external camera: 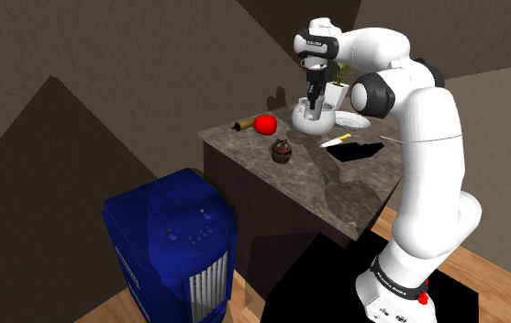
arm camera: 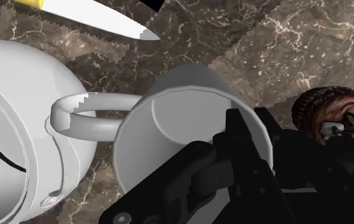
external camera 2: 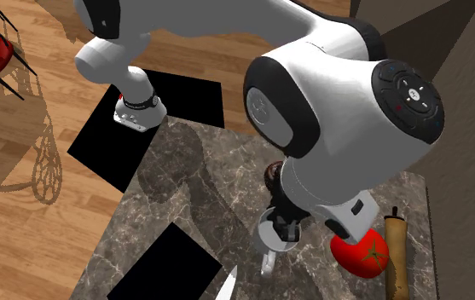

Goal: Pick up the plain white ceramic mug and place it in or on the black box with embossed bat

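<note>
The white mug [arm camera: 169, 121] is clasped by its wall in my gripper [arm camera: 232, 137], one finger inside the rim and one outside. Its handle [arm camera: 86, 118] points away from the fingers, toward a white rounded vessel [arm camera: 16, 133]. In the shoulder view the mug [external camera: 309, 108] sits under the gripper [external camera: 314, 101] at the counter's far side, just in front of that vessel [external camera: 317, 126]. Whether its base touches the counter I cannot tell. The flat black box [external camera: 359, 150] lies nearer the arm's base. From above, the mug [external camera 2: 269, 232] and gripper [external camera 2: 285, 226] are to the right of the box [external camera 2: 171, 264].
A yellow-handled knife [external camera: 336, 140] lies between vessel and box. A red round fruit [external camera: 264, 123], a brown roll [external camera: 243, 124] and a dark cupcake-like thing [external camera: 283, 151] sit on the marble counter [external camera: 336, 188]. A potted plant [external camera: 338, 84] stands behind. A blue appliance [external camera: 172, 243] is on the floor.
</note>
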Controlling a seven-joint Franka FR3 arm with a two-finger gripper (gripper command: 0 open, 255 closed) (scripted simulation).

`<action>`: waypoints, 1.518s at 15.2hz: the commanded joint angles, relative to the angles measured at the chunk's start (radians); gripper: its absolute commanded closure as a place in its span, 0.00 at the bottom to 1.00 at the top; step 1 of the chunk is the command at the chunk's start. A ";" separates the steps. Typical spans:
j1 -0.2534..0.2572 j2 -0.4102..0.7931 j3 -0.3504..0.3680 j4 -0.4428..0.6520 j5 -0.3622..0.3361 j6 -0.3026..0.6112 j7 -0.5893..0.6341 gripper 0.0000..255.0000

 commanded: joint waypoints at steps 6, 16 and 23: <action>-0.047 -0.114 -0.039 -0.158 -0.032 0.058 -0.103 1.00; -0.164 -0.201 -0.104 -0.272 -0.057 0.111 -0.292 1.00; -0.227 -0.208 -0.133 -0.304 -0.055 0.148 -0.384 1.00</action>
